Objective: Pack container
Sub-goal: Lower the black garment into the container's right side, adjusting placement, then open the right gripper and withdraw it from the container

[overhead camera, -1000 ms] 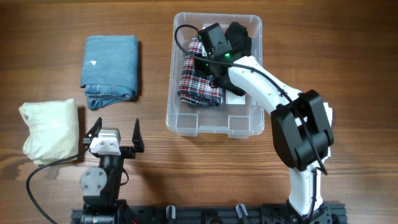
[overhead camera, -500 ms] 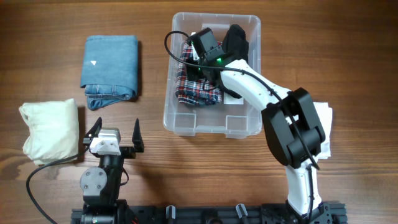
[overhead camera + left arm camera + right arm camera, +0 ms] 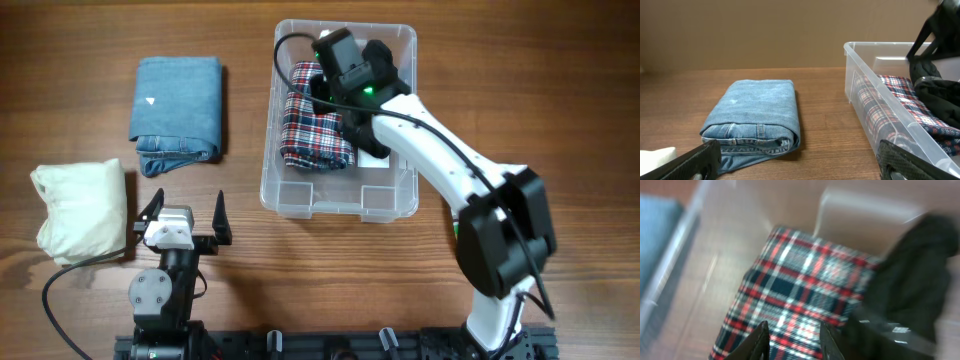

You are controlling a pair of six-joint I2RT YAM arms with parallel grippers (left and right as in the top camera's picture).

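At the far middle of the counter sits the container, a clear plastic bin, with the right arm reaching down into it from the near right. A folded plaid cloth lies along the bin's left side and a black garment is bunched in its far right corner. The two touch or nearly touch.

The right pincer hangs just over the plaid cloth. Its fingers stand a little apart and plaid shows in the gap, but the wrist view is blurred, so I cannot tell whether a fold is pinched or the cloth lies free. The left pincer rests at the near edge of the counter, spread wide and empty.

Outside the bin, folded jeans lie to its left and a cream bundle lies nearer the left arm. The two are well apart from the bin.

My reading is that the step in hand is setting the plaid cloth down inside, with packing about half done. The next move calls for the right fingers to spread fully, then rise straight up so no cloth drags over the rim. After that, the jeans look like the handiest piece, and the free space at the bin's near end should take them.
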